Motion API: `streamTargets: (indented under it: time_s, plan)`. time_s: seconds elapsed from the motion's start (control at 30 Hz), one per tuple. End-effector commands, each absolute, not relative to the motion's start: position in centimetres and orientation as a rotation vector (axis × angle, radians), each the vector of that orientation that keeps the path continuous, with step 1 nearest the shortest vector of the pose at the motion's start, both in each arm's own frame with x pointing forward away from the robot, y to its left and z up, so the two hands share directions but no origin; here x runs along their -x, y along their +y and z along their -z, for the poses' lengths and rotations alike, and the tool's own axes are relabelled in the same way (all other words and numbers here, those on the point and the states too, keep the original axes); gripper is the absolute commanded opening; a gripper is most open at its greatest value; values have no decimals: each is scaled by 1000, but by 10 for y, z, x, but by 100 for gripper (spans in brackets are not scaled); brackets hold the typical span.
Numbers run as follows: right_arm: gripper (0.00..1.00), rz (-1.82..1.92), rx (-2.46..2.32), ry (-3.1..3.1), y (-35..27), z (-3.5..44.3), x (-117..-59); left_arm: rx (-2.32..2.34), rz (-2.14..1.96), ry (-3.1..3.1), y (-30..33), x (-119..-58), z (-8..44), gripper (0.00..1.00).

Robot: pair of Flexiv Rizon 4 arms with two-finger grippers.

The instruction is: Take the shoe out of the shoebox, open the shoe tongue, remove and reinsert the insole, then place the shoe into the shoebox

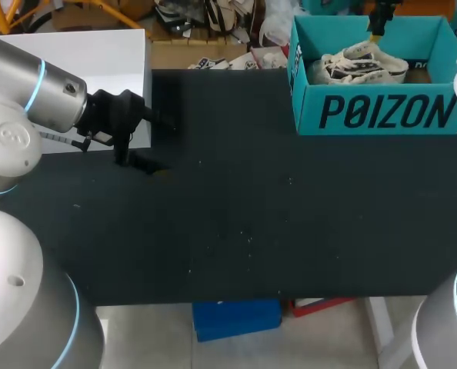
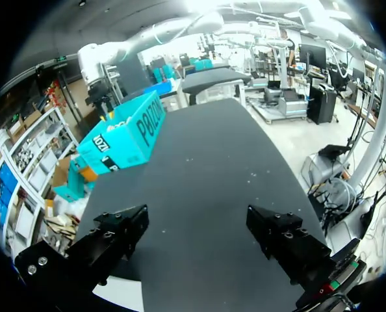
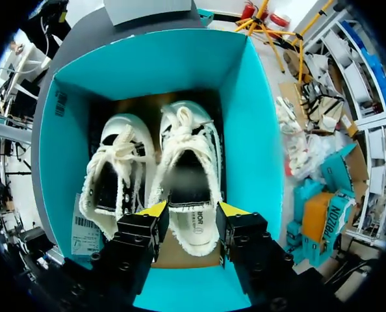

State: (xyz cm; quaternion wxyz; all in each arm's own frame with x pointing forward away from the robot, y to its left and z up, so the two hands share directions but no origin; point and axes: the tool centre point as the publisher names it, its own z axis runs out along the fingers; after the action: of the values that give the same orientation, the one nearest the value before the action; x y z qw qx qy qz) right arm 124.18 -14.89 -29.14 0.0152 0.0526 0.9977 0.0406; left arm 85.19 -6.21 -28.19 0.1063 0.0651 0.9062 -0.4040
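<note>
Right end effector poised over the heel of a shoe in the box

Two white shoes lie side by side in the teal shoebox (image 3: 258,130) at the far right of the tabletop (image 1: 236,207). The right end effector (image 3: 188,211) hangs just above the heel of one shoe (image 3: 188,162), its yellow-tipped fingers spread about as wide as the heel, one to each side, and I cannot tell whether they touch it. This fits either a shoe about to be lifted out or one just set back in. Whichever it is, the fingers should stay square to the heel, clear of the frayed laces, the neighbouring shoe (image 3: 115,175) and the box wall, and any travel should be straight down. The left end effector (image 2: 199,234) stands wide and holds nothing, raised over bare tabletop well apart from the box.
</note>
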Motion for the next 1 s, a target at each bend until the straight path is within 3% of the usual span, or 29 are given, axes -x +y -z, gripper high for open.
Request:
streamTargets:
  time_s: [0.03,0.53,0.8,1.0]
  plan:
    - [46,-127,-189,3086,-140,244,-1218,-190,1184,2671,-62,-851,282,100]
    - [45,-57,-413,2897,-72,213,-1098,-190,1184,2671,-62,-851,282,100]
    - [49,-72,-509,2770,-56,209,-1025,-190,1184,2671,-62,-851,282,100]
    - [57,-48,-477,2637,-49,210,-973,-190,1184,2671,-62,-851,282,100]
